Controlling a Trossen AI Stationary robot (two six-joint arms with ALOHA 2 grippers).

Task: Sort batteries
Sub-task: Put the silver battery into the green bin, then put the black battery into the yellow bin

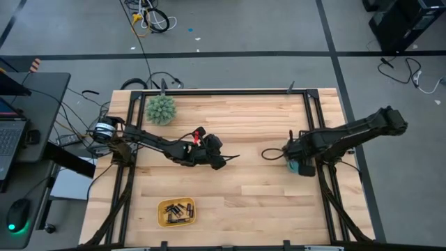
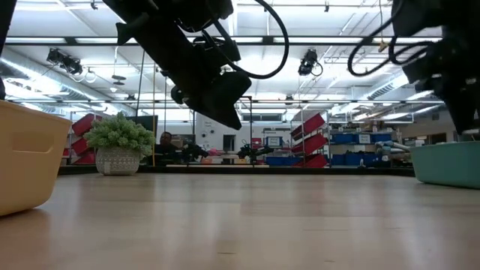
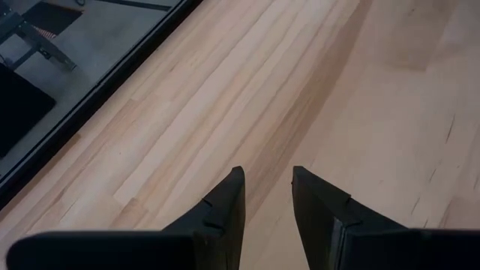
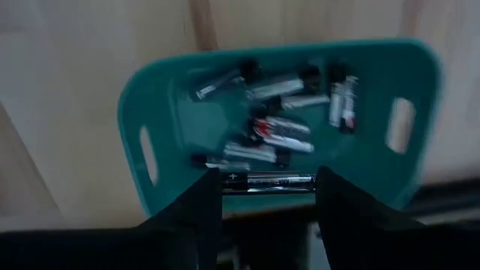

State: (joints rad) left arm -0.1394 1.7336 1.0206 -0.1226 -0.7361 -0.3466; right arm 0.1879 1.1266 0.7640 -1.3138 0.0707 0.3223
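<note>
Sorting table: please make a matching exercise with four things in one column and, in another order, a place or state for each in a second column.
1. yellow tray
2. teal tray
3. spiky green ball
4. left gripper

A. open above bare wood, holding nothing
B. directly under the right gripper, which holds a battery
C. near the table's far left corner
D. at the table's near edge, holding dark batteries

Pairs: 1-D, 2-B, 3-C, 4-A

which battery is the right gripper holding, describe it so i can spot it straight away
Start at the teal tray under the right arm, at the table's right edge. Just above its near rim, the right gripper holds one battery crosswise between its dark fingers. The other batteries lie loose on the tray floor; this one is lifted clear and pinched at both ends.
</note>
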